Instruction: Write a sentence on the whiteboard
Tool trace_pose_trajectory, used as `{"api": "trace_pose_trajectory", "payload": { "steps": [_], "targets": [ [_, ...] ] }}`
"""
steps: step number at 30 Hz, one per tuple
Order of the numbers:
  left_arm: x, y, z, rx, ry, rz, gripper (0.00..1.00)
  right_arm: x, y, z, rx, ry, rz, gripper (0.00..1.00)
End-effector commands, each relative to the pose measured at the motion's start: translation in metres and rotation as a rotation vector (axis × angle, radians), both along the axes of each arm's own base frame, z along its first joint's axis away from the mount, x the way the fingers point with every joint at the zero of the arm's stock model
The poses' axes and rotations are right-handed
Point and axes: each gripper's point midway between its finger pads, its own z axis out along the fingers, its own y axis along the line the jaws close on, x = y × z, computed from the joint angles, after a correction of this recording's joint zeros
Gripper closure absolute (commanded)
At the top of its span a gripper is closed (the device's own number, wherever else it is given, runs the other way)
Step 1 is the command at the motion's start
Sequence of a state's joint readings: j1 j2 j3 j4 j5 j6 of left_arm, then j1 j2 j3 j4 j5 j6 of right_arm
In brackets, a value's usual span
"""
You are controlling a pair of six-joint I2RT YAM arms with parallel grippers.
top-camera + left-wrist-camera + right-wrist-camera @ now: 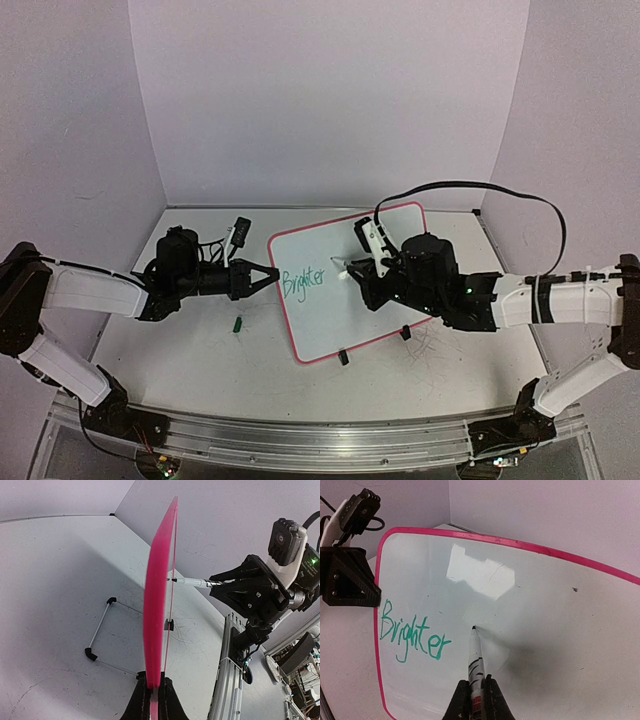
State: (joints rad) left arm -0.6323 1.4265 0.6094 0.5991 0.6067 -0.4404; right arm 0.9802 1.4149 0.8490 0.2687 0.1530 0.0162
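The whiteboard (345, 305), white with a pink frame, stands tilted up on the table. My left gripper (272, 272) is shut on its left edge, and the pink frame (157, 580) shows edge-on between the jaws of that gripper (153, 680). Of the sentence, only the green word "Brighter" (412, 635) is on the board, at its left side (303, 281). My right gripper (476, 682) is shut on a white marker (476, 655). The marker's tip meets the board just right of the last letter. Seen from the left wrist, the marker (192, 582) reaches the board from the right gripper (215, 583).
A small green cap (238, 323) lies on the table left of the board. The board's black feet (343, 356) rest near the front, and a wire stand (102, 625) sits behind the board. An aluminium rail (300, 440) runs along the near edge. Walls close the back and sides.
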Motion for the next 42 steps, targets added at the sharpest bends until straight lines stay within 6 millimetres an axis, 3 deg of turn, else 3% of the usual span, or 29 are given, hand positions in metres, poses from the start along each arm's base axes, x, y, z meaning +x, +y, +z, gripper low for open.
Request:
{"api": "trace_pose_trajectory", "payload": {
  "steps": [1, 42],
  "targets": [
    [0.006, -0.003, 0.022, -0.014, -0.069, 0.005, 1.0, 0.009, 0.005, 0.016, 0.038, -0.018, -0.034, 1.0],
    [0.008, -0.003, 0.022, -0.015, -0.066, 0.011, 1.0, -0.015, -0.009, -0.024, 0.013, 0.115, -0.005, 1.0]
  ]
}}
